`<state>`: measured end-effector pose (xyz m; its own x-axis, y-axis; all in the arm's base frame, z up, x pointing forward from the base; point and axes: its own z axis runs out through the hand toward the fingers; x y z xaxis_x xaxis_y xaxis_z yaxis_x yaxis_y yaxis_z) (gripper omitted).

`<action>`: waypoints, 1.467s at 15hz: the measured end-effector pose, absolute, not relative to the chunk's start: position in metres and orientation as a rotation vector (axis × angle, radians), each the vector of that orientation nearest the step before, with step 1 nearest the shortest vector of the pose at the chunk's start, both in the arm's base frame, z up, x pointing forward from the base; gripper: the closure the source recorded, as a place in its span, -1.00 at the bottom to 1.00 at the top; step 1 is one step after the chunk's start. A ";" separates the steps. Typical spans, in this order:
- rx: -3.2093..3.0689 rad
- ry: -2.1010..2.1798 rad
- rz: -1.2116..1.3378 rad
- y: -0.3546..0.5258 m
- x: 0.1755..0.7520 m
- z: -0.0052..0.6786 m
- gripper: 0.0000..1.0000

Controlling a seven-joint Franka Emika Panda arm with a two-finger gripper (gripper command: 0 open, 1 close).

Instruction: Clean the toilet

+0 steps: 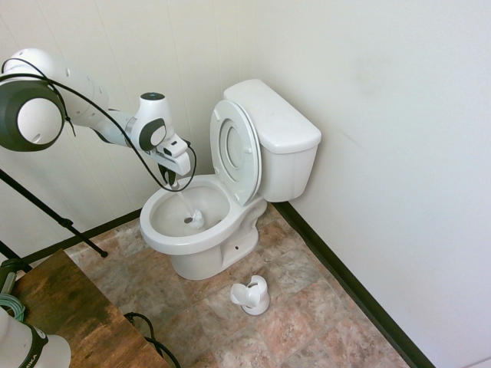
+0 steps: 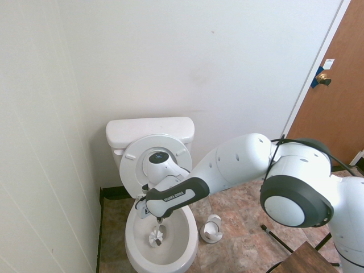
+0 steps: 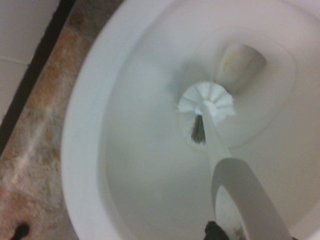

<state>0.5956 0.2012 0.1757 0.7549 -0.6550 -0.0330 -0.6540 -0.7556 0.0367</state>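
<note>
The black two-finger pincer is closed on the handle of a white plastic toilet brush with a round bristled head, above the bowl's rim. The head is down inside the glossy white ceramic toilet, which stands on the mottled tile floor near the wall corner, its white oval seat and lid raised. Scrubbing seems in hand; next calls for sweeps along the inner wall, short of the rim. The raised seat limits movement toward the tank; the bowl's front edge offers more room. Beyond it, the white brush holder stands on the floor.
</note>
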 end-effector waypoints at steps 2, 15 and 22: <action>2.908 -1.122 -0.126 0.165 0.587 0.168 1.00; 2.909 -1.327 -0.056 0.056 0.657 0.173 1.00; 2.923 -1.379 0.065 0.084 0.699 0.191 1.00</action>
